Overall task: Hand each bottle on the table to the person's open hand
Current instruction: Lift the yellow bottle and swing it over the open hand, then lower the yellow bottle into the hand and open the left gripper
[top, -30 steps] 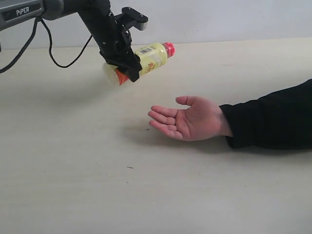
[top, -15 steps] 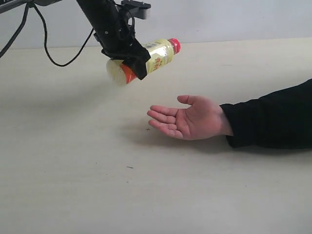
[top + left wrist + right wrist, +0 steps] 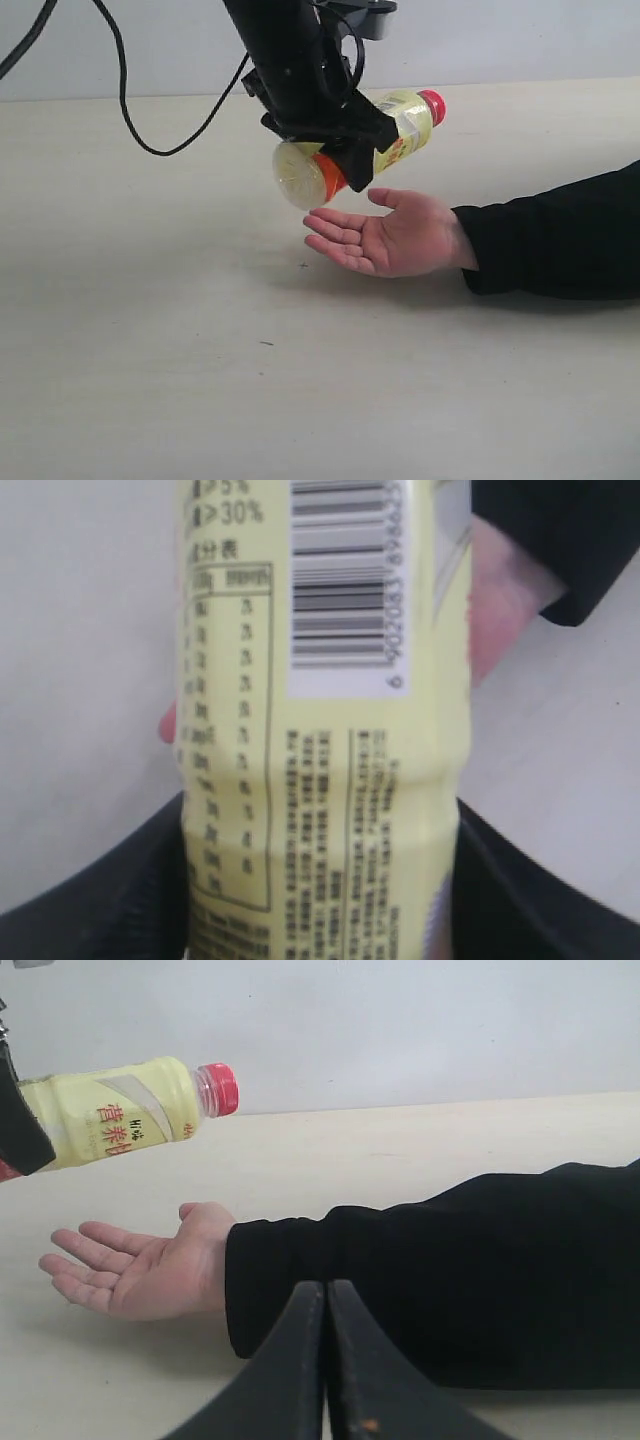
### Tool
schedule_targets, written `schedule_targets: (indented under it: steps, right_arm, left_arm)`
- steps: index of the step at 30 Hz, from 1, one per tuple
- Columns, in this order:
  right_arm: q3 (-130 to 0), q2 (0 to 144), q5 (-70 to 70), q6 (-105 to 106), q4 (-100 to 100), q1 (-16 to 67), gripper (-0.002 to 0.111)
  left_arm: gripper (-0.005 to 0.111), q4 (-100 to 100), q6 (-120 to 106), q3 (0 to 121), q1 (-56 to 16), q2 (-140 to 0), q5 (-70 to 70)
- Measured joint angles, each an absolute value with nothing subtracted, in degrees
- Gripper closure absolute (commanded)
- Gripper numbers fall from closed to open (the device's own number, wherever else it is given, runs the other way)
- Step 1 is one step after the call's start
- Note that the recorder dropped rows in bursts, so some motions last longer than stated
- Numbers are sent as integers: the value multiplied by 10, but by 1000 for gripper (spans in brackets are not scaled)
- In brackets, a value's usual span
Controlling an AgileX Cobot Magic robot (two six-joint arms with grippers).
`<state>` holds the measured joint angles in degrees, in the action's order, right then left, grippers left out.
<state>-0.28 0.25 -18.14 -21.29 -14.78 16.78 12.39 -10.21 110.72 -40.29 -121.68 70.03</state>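
My left gripper (image 3: 345, 150) is shut on the yellow bottle with a red cap (image 3: 400, 125), holding it sideways in the air just above the fingers of the person's open hand (image 3: 395, 240). That hand lies palm up on the pale table (image 3: 150, 350), its wrist in a black sleeve (image 3: 560, 240). The left wrist view is filled by the bottle's label (image 3: 320, 730), with the hand (image 3: 495, 600) behind it. In the right wrist view the bottle (image 3: 120, 1110) hangs over the hand (image 3: 140, 1265), and my right gripper (image 3: 326, 1295) is shut and empty. The other bottles are out of view.
A black cable (image 3: 170, 130) hangs from the left arm over the back of the table. The person's sleeved forearm (image 3: 450, 1280) lies across the table in front of my right gripper. A pale wall (image 3: 520, 40) stands behind the table.
My left gripper has carried the yellow bottle to the right and higher, from beside the hand to just above its fingers. The hand has stayed put.
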Motion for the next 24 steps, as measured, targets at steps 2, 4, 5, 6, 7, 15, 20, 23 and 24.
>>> schedule_targets:
  steps: [2, 4, 5, 6, 7, 15, 20, 23, 24]
  right_arm:
    - [-3, 3, -181, -213, -148, 168, 108]
    - [-3, 3, -181, -213, -148, 168, 108]
    - [-3, 3, -181, -213, -148, 168, 108]
    - [-3, 3, -181, -213, -148, 168, 108]
    - [-3, 3, -181, -213, -148, 168, 108]
    - [-3, 3, -181, -213, -148, 168, 108]
    - [-3, 3, -181, -213, -148, 168, 108]
    - [-3, 3, -181, -213, -148, 168, 108]
    - [-3, 3, -181, -213, -148, 168, 108]
  left_arm:
    - [107, 104, -56, 1093, -422, -1199, 700]
    - [107, 73, 18, 1075, -443, -1181, 690]
    - [107, 57, 66, 1063, -454, -1172, 679]
    - [107, 43, 114, 1049, -465, -1164, 662]
    - [107, 27, 148, 1032, -475, -1158, 645]
    - [107, -96, 400, 933, -543, -1150, 475]
    - [107, -162, 476, 918, -542, -1150, 472]
    - [107, -160, 499, 918, -542, -1150, 472]
    - [107, -151, 504, 918, -542, -1150, 472]
